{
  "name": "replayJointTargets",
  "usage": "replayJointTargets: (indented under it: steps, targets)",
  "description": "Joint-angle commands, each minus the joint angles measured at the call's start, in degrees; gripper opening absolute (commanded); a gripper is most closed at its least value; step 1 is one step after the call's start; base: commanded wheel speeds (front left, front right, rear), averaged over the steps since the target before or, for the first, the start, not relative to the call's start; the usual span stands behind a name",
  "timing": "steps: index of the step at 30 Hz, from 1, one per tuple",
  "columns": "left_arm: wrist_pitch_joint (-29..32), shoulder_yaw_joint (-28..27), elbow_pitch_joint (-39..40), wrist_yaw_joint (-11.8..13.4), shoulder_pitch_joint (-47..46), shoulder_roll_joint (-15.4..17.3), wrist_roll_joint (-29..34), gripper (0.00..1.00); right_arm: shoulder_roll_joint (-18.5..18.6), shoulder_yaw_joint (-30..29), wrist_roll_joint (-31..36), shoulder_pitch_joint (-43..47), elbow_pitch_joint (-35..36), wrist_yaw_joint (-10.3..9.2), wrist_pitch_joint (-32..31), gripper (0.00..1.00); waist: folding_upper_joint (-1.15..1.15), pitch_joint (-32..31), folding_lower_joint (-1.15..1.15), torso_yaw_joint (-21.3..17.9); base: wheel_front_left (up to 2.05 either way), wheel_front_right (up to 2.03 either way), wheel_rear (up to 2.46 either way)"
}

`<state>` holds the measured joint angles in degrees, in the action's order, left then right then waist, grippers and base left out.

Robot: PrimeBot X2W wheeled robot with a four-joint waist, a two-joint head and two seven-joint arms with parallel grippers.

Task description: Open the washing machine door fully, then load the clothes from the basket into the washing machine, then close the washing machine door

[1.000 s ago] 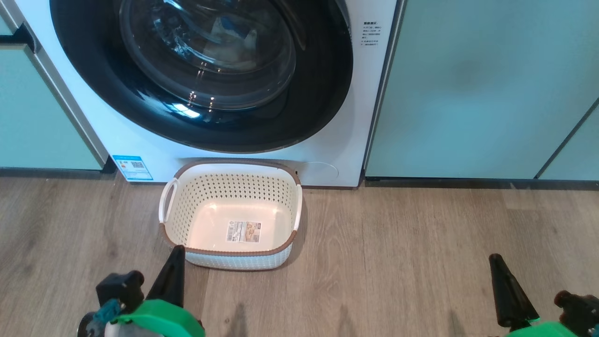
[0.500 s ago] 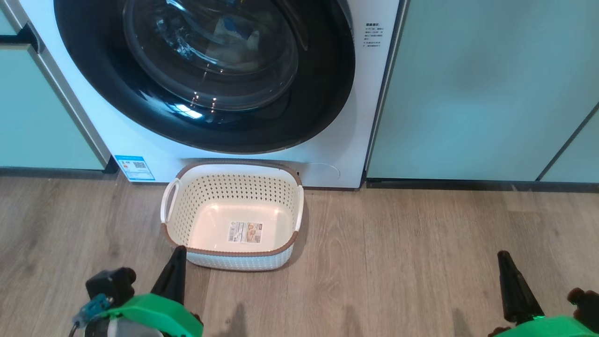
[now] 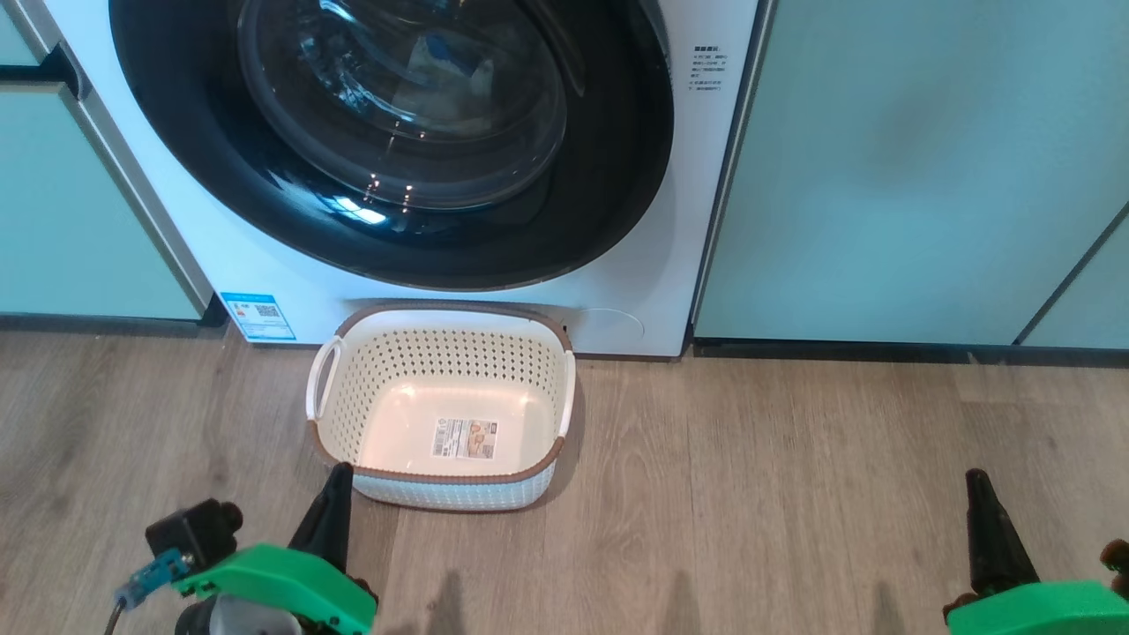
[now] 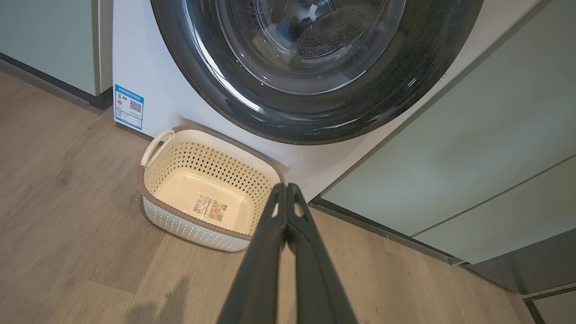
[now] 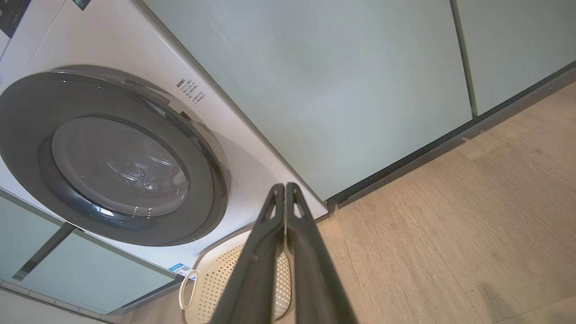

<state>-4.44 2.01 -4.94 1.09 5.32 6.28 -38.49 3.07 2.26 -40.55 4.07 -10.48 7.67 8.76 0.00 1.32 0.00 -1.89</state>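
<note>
On wood floor (image 3: pixel 794 485), the basket (image 3: pixel 441 363) sits below the washing machine door (image 3: pixel 176 132).

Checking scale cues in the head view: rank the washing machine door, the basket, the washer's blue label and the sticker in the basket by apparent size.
1. washing machine door, largest though cropped at the top.
2. basket.
3 and 4. blue label and basket sticker look about alike; I won't rank them.

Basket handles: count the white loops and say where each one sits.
2. The left handle loops off the left end of the basket; the right handle off its right end. None seems hidden.
</note>
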Motion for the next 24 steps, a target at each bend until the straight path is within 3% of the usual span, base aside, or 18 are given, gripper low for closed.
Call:
replayJointTargets:
  steps: [1,24]
  targets:
    - [0.4,-1.4,1.2,-0.6,-3.3,0.3,-1.9,0.00,1.1,-0.1,-1.9,-2.9,1.5,-0.06,-0.5,0.00,0.00,0.0,0.00,0.0,0.00,0.00,0.00]
    - [2.8,-2.7,-1.5,-2.8,-5.4,-0.3,-16.4,0.00,1.4,-1.5,-16.1,-4.8,0.2,-0.10,-3.8,0.00,0.00,-0.3,0.00,0.5,0.00,0.00,0.00]
